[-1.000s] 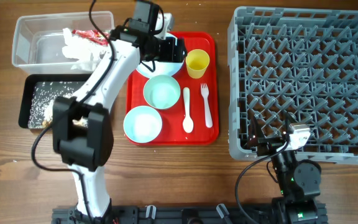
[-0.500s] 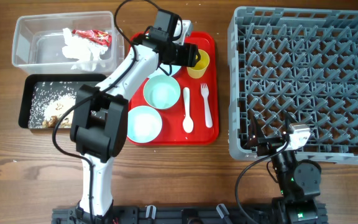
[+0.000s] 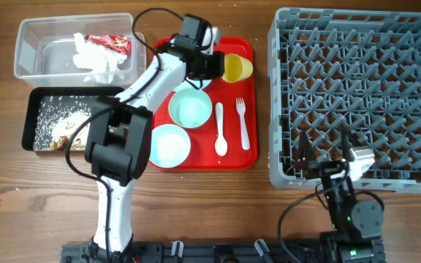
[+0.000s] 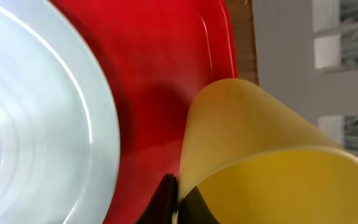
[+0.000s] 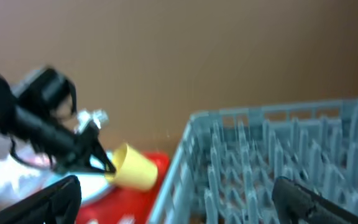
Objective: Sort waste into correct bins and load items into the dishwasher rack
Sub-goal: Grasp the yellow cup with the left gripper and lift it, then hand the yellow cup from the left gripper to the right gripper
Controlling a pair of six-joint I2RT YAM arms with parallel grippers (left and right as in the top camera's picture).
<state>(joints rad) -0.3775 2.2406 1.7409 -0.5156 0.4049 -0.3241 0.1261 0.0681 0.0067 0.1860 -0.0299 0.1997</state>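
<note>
My left gripper (image 3: 216, 66) is shut on the rim of the small yellow cup (image 3: 238, 68), which sits tilted in the back right corner of the red tray (image 3: 251, 150). In the left wrist view one dark finger (image 4: 165, 198) sits outside the cup (image 4: 260, 143) wall and the other inside, beside the pale blue plate (image 4: 36, 112). Two pale blue bowls (image 3: 190, 108) (image 3: 168, 144), a white spoon (image 3: 221, 131) and a fork (image 3: 243, 123) lie on the tray. My right gripper (image 3: 335, 164) stands open at the front edge of the grey dishwasher rack (image 3: 360, 88).
The clear tub (image 3: 28, 33) at back left holds a crumpled napkin (image 3: 93, 58) and a red wrapper (image 3: 108, 42). In front of it, the black tray (image 3: 29, 120) holds rice and brown scraps. From the right wrist view, the cup (image 5: 132, 167) shows left of the rack (image 5: 278, 162).
My left gripper moved right from over the plate to the yellow cup, shut on its rim and tipped it. The right arm shifted slightly.
</note>
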